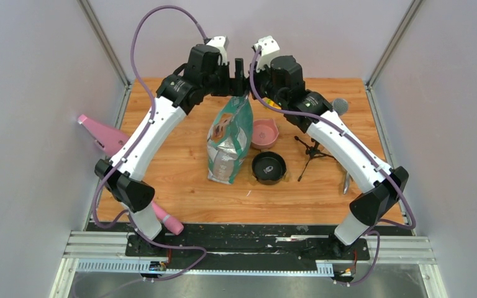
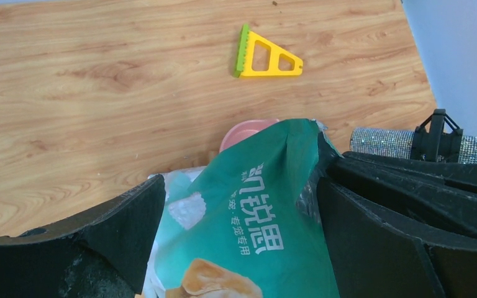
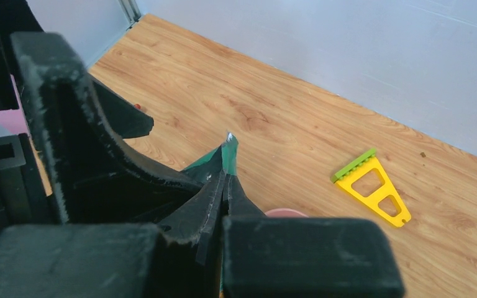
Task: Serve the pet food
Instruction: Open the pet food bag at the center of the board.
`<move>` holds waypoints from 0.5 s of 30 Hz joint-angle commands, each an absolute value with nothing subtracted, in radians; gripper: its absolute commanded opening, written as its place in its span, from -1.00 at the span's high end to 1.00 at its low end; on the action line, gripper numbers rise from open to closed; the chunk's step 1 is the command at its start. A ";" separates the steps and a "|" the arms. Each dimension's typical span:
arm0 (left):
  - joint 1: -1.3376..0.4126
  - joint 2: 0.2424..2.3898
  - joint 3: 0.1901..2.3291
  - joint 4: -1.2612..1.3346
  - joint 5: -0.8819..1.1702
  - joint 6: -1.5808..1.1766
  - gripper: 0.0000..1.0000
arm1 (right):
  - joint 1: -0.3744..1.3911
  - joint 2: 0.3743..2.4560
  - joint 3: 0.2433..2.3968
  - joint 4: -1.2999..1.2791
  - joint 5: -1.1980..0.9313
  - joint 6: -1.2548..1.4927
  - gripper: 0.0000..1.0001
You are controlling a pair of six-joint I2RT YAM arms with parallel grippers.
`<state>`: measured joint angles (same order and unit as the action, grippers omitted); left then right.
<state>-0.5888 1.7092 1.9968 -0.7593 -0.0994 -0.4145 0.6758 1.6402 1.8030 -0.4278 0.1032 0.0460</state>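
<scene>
The teal-green and white pet food bag (image 1: pixel 230 139) stands upright in the middle of the table. No kibble shows; it is hidden inside the bag. My right gripper (image 1: pixel 252 85) is shut on the bag's top edge, and a teal corner (image 3: pixel 228 155) sticks out past its fingertips (image 3: pixel 223 181). My left gripper (image 1: pixel 237 79) is open at the same top edge. In the left wrist view its fingers stand wide apart with the bag (image 2: pixel 267 223) between them. The pink bowl (image 1: pixel 264 132) and the black bowl (image 1: pixel 268 167) sit right of the bag, both empty.
A yellow and green triangular toy (image 2: pixel 267 59) lies on the wood behind the bag. A glittery microphone (image 1: pixel 340 105) and a small black tripod (image 1: pixel 310 152) are at the right. A grey utensil (image 1: pixel 346 183) lies by the right arm. A pink object (image 1: pixel 102 133) lies at the left edge.
</scene>
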 commanded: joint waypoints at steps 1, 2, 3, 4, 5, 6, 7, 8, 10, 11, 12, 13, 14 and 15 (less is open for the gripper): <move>-0.598 1.819 2.129 -0.902 -0.121 -0.443 -1.00 | 0.679 1.577 1.789 -0.327 0.042 0.037 1.00; -0.597 1.840 2.188 -0.932 -0.126 -0.442 -1.00 | 0.679 1.572 1.782 -0.315 0.034 0.034 1.00; -0.599 1.876 2.244 -0.983 -0.132 -0.434 -0.99 | 0.679 1.565 1.775 -0.307 0.030 0.029 1.00; -0.598 1.893 2.267 -1.009 -0.137 -0.429 -0.99 | 0.680 1.560 1.771 -0.302 0.028 0.020 1.00; -0.600 1.916 2.299 -1.048 -0.147 -0.413 -0.90 | 0.680 1.558 1.770 -0.298 0.030 0.009 1.00; -0.602 1.925 2.311 -1.066 -0.152 -0.392 -0.84 | 0.680 1.557 1.770 -0.296 0.035 0.005 1.00; -0.601 1.934 2.327 -1.089 -0.171 -0.381 -0.68 | 0.680 1.555 1.770 -0.292 0.040 -0.019 1.00; -0.602 1.935 2.330 -1.099 -0.183 -0.354 -0.56 | 0.680 1.553 1.770 -0.288 0.046 -0.037 1.00; -0.602 1.926 2.330 -1.121 -0.240 -0.311 -0.19 | 0.679 1.548 1.770 -0.287 0.063 -0.067 1.00; -0.602 1.923 2.327 -1.135 -0.277 -0.297 0.17 | 0.680 1.546 1.769 -0.287 0.077 -0.083 1.00; -0.602 1.913 2.325 -1.139 -0.294 -0.272 0.38 | 0.680 1.546 1.769 -0.289 0.093 -0.097 1.00; -0.602 1.908 2.325 -1.142 -0.329 -0.262 0.82 | 0.679 1.546 1.769 -0.293 0.111 -0.112 1.00; -0.602 1.895 2.327 -1.142 -0.347 -0.251 0.93 | 0.677 1.547 1.772 -0.300 0.135 -0.122 1.00; -0.602 1.886 2.331 -1.134 -0.370 -0.244 1.00 | 0.677 1.551 1.774 -0.307 0.154 -0.131 1.00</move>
